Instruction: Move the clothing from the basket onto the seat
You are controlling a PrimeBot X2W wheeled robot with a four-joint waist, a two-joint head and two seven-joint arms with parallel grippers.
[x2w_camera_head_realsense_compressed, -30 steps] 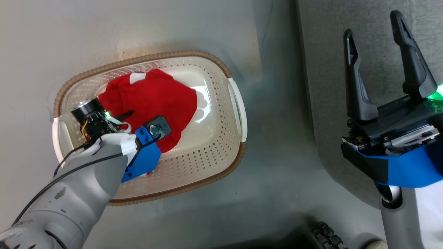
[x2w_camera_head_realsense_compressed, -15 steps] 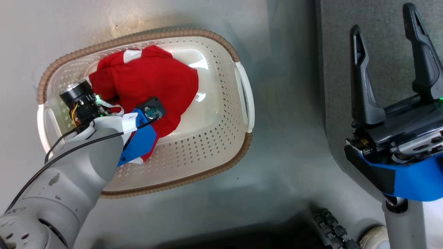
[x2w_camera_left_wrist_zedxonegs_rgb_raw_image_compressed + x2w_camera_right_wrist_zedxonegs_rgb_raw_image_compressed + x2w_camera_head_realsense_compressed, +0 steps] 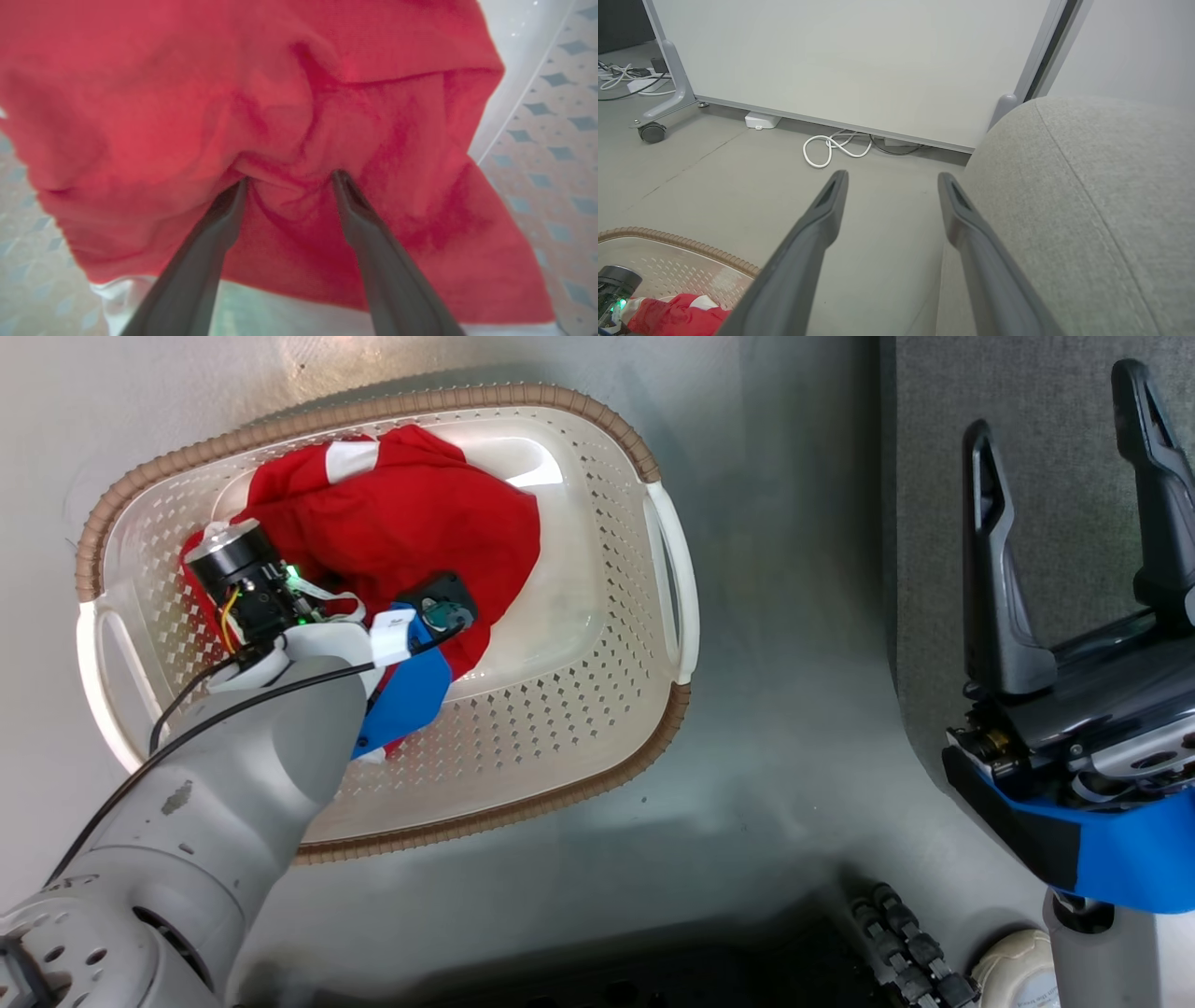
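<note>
Upper left, inside the basket, left claw gapes, tips in limp, light-looking clothing; best pinch that bunched fold

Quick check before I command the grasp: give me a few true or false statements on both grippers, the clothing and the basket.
1. The clothing lies inside the basket. True.
2. The left gripper is shut on the clothing. False: its jaws stand open, pressed down into the red fabric with a fold between them.
3. The right gripper holds a garment. False: it is open and empty, up near the edge of the seat.
4. The basket stands on the floor, to the robot's left of the seat. True.
</note>
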